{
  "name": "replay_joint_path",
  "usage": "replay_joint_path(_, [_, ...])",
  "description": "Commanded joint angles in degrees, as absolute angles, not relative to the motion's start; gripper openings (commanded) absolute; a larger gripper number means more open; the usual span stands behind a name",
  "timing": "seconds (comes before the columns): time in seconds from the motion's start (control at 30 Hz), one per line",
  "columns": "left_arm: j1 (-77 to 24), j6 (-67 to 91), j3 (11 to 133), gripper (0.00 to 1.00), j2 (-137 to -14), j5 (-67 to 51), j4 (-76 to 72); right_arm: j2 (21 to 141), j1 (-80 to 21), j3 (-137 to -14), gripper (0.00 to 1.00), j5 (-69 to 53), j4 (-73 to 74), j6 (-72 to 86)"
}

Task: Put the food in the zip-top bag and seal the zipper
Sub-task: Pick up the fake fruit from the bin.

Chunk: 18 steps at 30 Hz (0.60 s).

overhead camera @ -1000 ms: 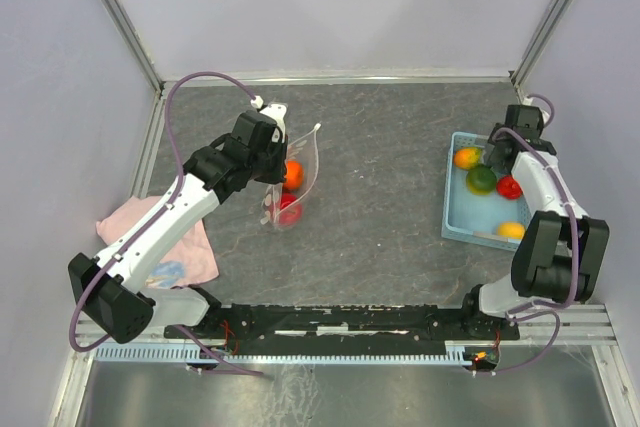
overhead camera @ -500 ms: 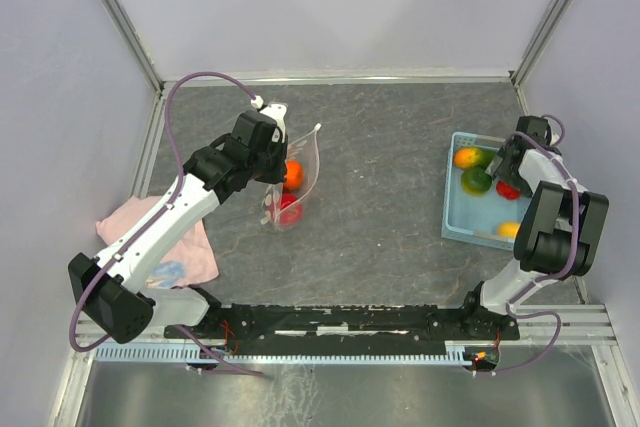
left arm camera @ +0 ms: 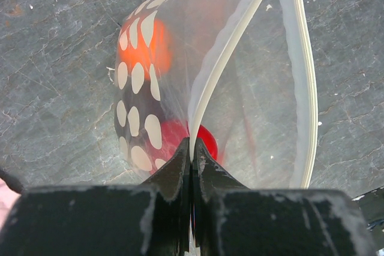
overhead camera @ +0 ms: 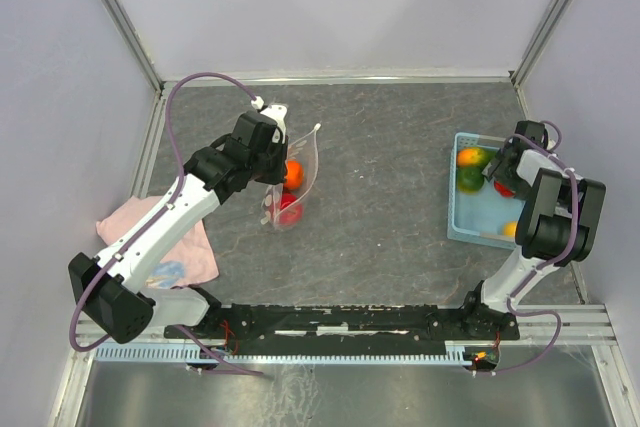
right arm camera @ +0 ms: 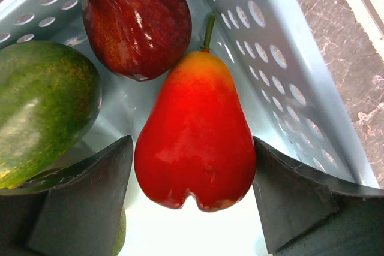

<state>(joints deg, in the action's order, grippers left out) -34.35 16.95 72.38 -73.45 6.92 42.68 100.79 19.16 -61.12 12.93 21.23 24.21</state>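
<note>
Jaws of the left tool (left arm camera: 192, 151) are pressed together on the zipper (left arm camera: 219, 76), the whitish strip at the mouth of the zip-top bag (left arm camera: 258, 100), whose mouth is held gaping. An orange fruit (left arm camera: 147, 46) and a red fruit (left arm camera: 207, 139) are seen inside the bag, partly behind its white spots. The right tool (right arm camera: 192, 142) is spread, with one finger at each side of a bright red fruit (right arm camera: 195, 124) that lies in the light-blue basket (right arm camera: 270, 40). Whether the fingers touch it cannot be told. A dark maroon fruit (right arm camera: 135, 22) is set against its stem end, and a green fruit (right arm camera: 42, 112) lies just beside it. The basket is placed at the right side of the table (overhead camera: 390, 177), well apart from the bag. A pink cloth (overhead camera: 200, 247) is spread at the left edge.
</note>
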Motion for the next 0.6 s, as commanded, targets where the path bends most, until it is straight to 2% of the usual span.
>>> replay_joint_path(0.0, [-34.2,15.2,72.2,0.03,-72.3,6.3,40.0,101.7,19.7,-61.5,0.84,13.3,17.4,24.4])
replay_joint_path(0.07, [-34.2,15.1,72.2,0.03,-72.3,6.3,40.0,102.2,19.8,-61.6,0.82,13.2,17.1,24.2])
replay_joint_path(0.33, [-34.2,15.1,72.2,0.03,-72.8,6.0,40.0,97.5,19.7,-60.4,0.55,12.6,18.4,23.4])
replay_joint_path(0.57, [-34.2,14.8,72.2,0.03,-72.9,3.7,39.7,90.3,18.8,-58.9,0.49,10.3,22.9,23.4])
